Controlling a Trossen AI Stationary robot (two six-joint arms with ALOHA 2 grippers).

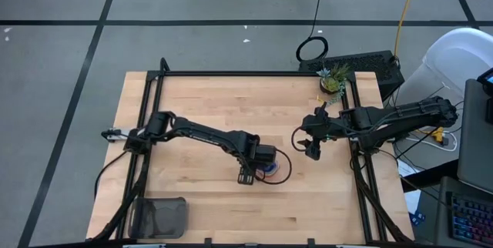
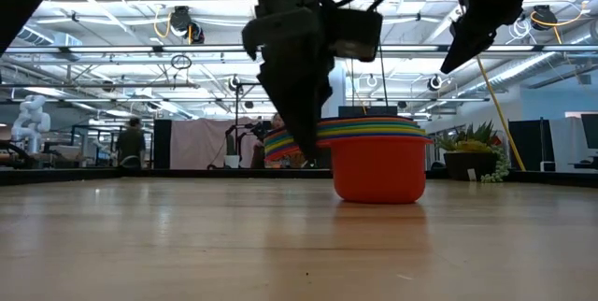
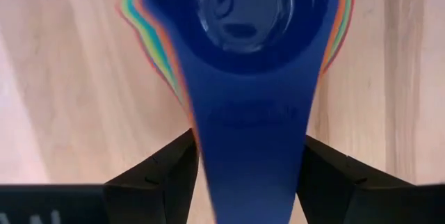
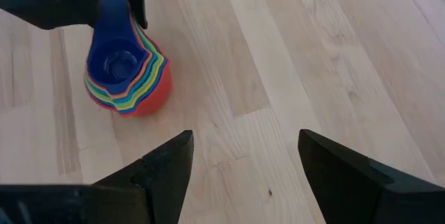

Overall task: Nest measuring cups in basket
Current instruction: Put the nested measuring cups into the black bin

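we see the nested measuring cups (image 1: 269,169) at mid-table, well right of the basket (image 1: 159,217) in the near-left corner, their stacked handles lying lengthwise between the left gripper (image 3: 243,175) jaws, which straddle them, while the right gripper (image 1: 310,148) hangs released farther off.

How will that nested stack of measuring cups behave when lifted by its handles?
The stack of measuring cups looks like thin plastic, so probably light and stiff. The left gripper straddles the fanned handles; loosely nested cups could separate or shift. Lifted from one side, the stack may tilt.
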